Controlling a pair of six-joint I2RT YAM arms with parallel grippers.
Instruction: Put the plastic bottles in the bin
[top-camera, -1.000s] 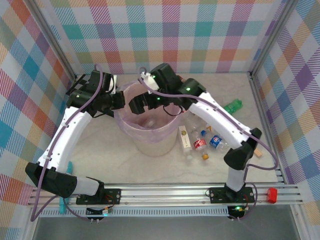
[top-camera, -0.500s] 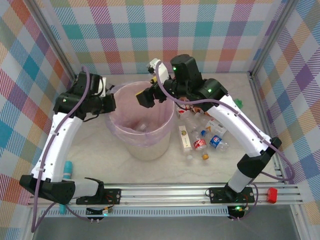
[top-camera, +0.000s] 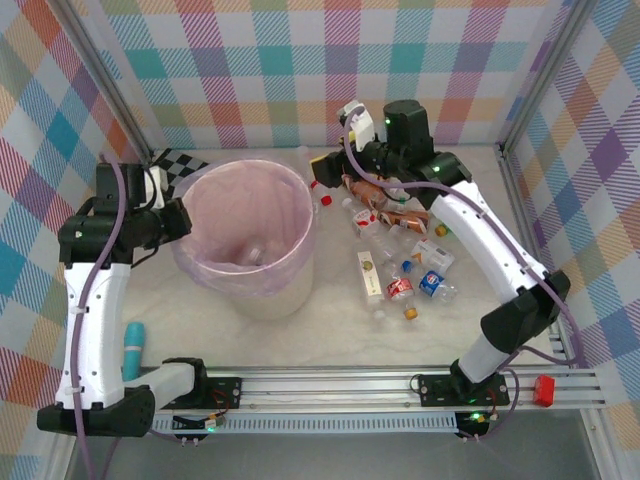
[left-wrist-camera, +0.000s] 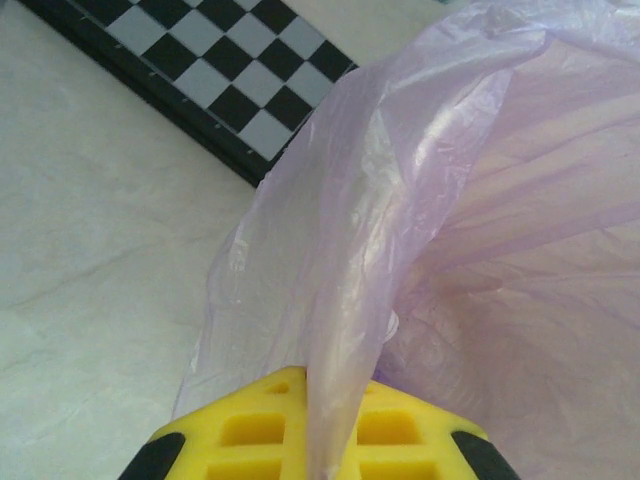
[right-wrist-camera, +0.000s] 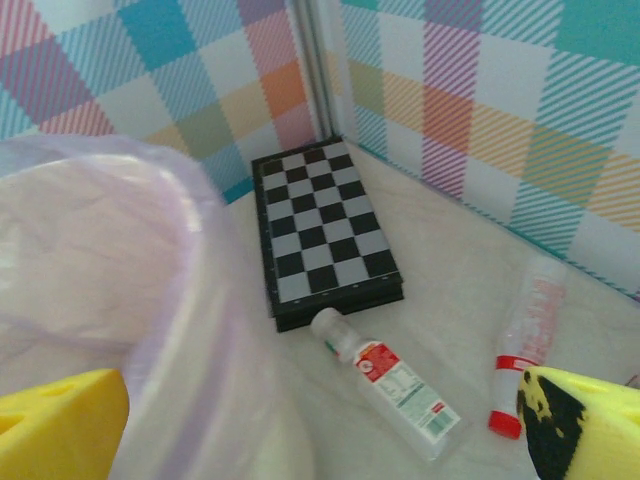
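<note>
- The left gripper (left-wrist-camera: 315, 430) is clamping a fold of the lilac bag (left-wrist-camera: 400, 220) between its yellow pads at the left rim of the bin (top-camera: 262, 300). Any tug from that arm is risking a tear in the thin film, or the bag slipping off the rim.
- The right gripper (right-wrist-camera: 322, 400) is hanging wide open and empty past the bin's far edge, looking down on a clear red-labelled bottle (right-wrist-camera: 385, 375) lying just beside the checkerboard (right-wrist-camera: 325, 235).
- The bag is bulging right next to its left pad, so a careless descent is likely snagging the film or nudging the bucket.
- That bottle is lying on its side, so closing fingers could be rolling it away or catching the board's edge instead.
- The remaining plastic bottles (top-camera: 400, 255) are lying in a crowded heap on the table right of the bin, with a green one (top-camera: 466, 212) nearer the right wall. Reaching in is risking scattering neighbours.
</note>
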